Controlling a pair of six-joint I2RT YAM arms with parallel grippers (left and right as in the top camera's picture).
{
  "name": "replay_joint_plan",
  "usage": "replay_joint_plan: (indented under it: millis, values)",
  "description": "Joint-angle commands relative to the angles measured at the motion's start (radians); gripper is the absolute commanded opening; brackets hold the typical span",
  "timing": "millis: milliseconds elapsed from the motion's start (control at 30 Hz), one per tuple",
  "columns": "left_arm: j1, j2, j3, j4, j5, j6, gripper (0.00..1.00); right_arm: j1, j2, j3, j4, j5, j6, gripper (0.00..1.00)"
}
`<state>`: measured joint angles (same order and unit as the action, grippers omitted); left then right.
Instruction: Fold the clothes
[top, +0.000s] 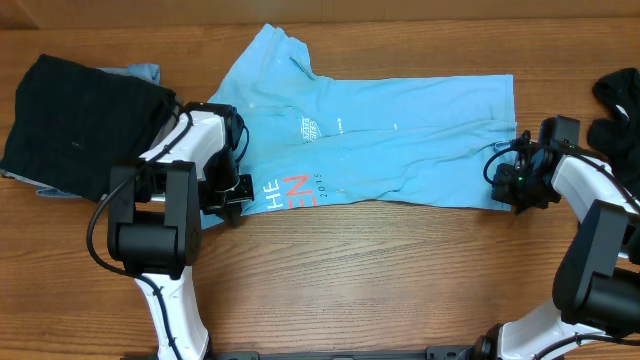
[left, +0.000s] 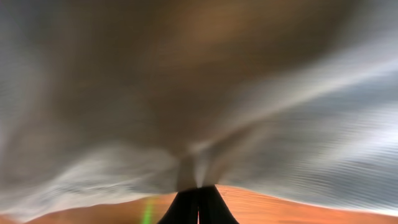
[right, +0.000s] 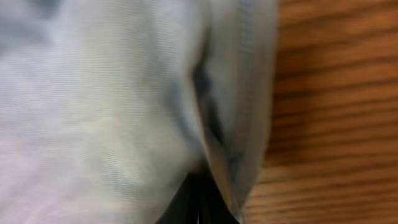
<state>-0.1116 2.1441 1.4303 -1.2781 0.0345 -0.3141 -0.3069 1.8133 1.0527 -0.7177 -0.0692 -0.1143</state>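
A light blue T-shirt (top: 400, 130) with white print and red-and-white lettering lies spread across the middle of the wooden table. My left gripper (top: 233, 195) is at the shirt's lower left edge beside the lettering. In the left wrist view its jaws (left: 198, 190) are shut, and blurred fabric (left: 249, 93) draws to a point at the tips. At the shirt's right edge, my right gripper (top: 500, 182) is down on the cloth. In the right wrist view its jaws (right: 199, 193) are shut on a fold of the shirt's hem (right: 236, 124).
A black garment (top: 80, 120) lies at the far left, with a bit of grey-blue cloth (top: 145, 72) showing behind it. More black clothing (top: 620, 95) sits at the right edge. Bare wood (top: 380, 270) runs along the front of the table.
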Motion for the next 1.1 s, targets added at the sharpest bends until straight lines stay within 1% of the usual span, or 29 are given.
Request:
replay_joint_plan:
  millis: [0, 100, 333, 467, 567, 633, 667, 733, 800, 833, 933, 967, 1067]
  values:
    - [0.02, 0.011, -0.034, 0.028, -0.149, -0.062, 0.04, -0.015, 0.001, -0.006, -0.003, 0.227, 0.085, 0.04]
    - [0.042, 0.011, -0.034, 0.031, -0.15, -0.062, 0.04, -0.043, 0.001, -0.006, 0.01, 0.28, 0.089, 0.04]
    - [0.085, 0.011, -0.035, 0.05, -0.15, -0.068, 0.04, -0.082, 0.001, -0.006, 0.03, 0.274, 0.09, 0.04]
    - [0.1, 0.011, -0.047, 0.064, -0.15, -0.079, 0.04, -0.082, 0.001, -0.006, -0.01, 0.269, 0.119, 0.04]
    - [0.101, 0.011, -0.069, 0.072, -0.142, -0.084, 0.04, -0.082, 0.001, -0.005, -0.036, 0.315, 0.181, 0.04]
    - [0.096, 0.002, -0.057, 0.075, -0.106, -0.075, 0.04, -0.082, 0.001, 0.029, -0.048, 0.262, 0.197, 0.04]
    - [0.088, -0.039, -0.031, 0.069, -0.086, -0.058, 0.04, -0.082, -0.001, 0.098, -0.101, 0.184, 0.197, 0.04]
    - [0.077, -0.114, -0.003, 0.061, -0.086, -0.06, 0.04, -0.08, -0.005, 0.172, -0.167, 0.132, 0.196, 0.04]
    - [0.062, -0.239, 0.03, 0.074, -0.076, -0.06, 0.04, -0.076, -0.005, 0.251, -0.241, 0.019, 0.181, 0.04]
    - [0.055, -0.283, 0.036, 0.086, -0.069, -0.06, 0.05, -0.075, -0.005, 0.257, -0.253, -0.016, 0.165, 0.04]
    - [0.044, -0.375, 0.037, 0.127, -0.06, -0.059, 0.23, -0.074, -0.004, 0.232, -0.24, -0.079, 0.163, 0.04]
    - [0.044, -0.379, 0.037, 0.136, -0.059, -0.059, 0.23, -0.074, -0.004, 0.211, -0.214, -0.092, 0.159, 0.04]
    - [0.043, -0.359, 0.001, 0.188, -0.017, -0.026, 0.18, -0.074, -0.003, 0.136, -0.105, -0.126, 0.159, 0.04]
